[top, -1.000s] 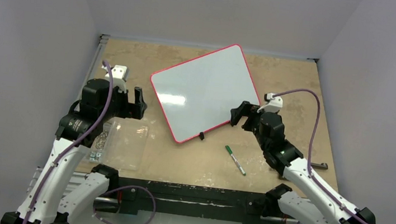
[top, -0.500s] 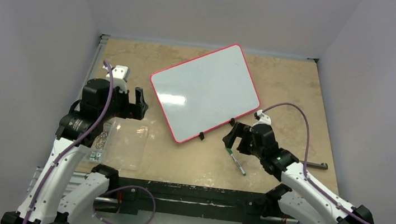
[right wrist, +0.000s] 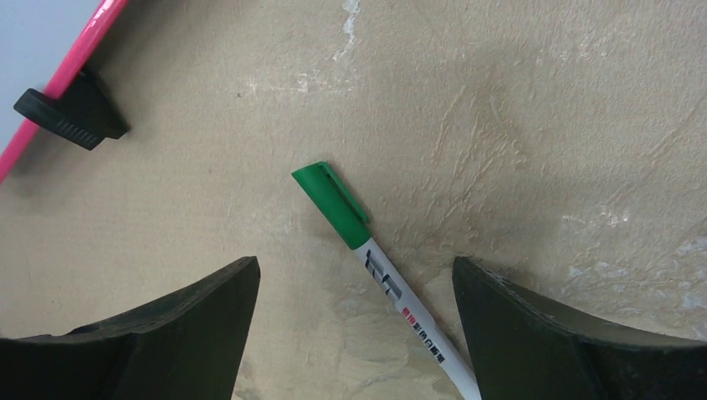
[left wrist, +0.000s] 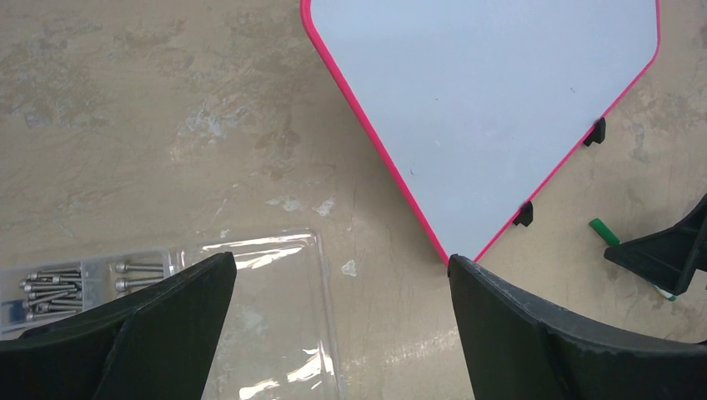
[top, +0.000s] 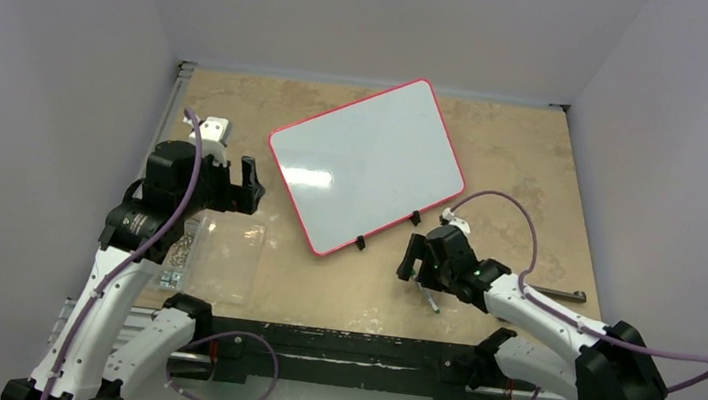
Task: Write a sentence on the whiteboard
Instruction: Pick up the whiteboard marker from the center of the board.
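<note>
The whiteboard [top: 366,164] lies tilted on the table, glossy white with a red-pink rim, and its surface is blank; the sentence does not show. In the left wrist view the whiteboard [left wrist: 492,108] fills the upper right. A white marker [right wrist: 375,258] with a green cap lies flat on the table in front of the board's near edge. My right gripper [right wrist: 354,267] is low over the marker [top: 431,299], open, one finger on each side and neither touching it. My left gripper [top: 249,183] hangs open to the left of the board, holding nothing.
A clear plastic box [top: 212,259] with screws [left wrist: 75,279] lies under the left gripper [left wrist: 342,260]. Black clips [top: 360,242] hold the board's near edge; one clip [right wrist: 71,117] is close to the marker's cap. A dark tool [top: 556,293] lies at the right.
My right gripper has come down and toward me from beside the board's right edge to straddle the marker. The left arm and the board have not moved.
</note>
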You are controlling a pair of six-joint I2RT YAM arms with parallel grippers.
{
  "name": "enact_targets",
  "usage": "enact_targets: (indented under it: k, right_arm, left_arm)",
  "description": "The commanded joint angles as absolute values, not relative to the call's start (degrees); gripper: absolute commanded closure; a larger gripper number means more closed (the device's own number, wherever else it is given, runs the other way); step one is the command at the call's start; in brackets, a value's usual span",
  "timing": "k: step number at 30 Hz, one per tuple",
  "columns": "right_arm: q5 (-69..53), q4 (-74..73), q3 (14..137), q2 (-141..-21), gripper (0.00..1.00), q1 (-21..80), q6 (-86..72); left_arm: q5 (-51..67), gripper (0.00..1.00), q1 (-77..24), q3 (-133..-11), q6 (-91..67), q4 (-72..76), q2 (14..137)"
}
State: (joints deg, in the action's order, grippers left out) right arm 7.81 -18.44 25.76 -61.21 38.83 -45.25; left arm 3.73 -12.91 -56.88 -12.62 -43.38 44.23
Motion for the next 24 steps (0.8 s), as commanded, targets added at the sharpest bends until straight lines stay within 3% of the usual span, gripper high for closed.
enact_targets:
  k: [1,3,8,19,24]
  right_arm:
    - [10.6,-17.8,27.0,-64.8,0.19,40.1,-46.1]
    - [11.2,-17.4,27.9,-67.9,0.24,40.6,-45.9]
    - [12.6,-17.7,30.0,-74.2,0.54,42.9,-44.9]
    - [16.2,-19.8,34.0,-80.3,0.96,47.5,-45.6]
    - [17.3,-20.0,36.1,-79.2,1.00,48.9,-42.4]
  left_arm:
    - [3.6,0.00,-13.0,-58.0,-11.9,-42.1,43.5]
    - [3.4,0.00,-13.0,-58.0,-11.9,-42.3,43.2]
    - [3.2,0.00,-13.0,-58.0,-11.9,-42.3,42.6]
    - [3.1,0.00,-13.0,-58.0,-11.9,-42.4,41.7]
    - [3.3,0.00,-13.0,-57.9,-11.9,-42.4,41.7]
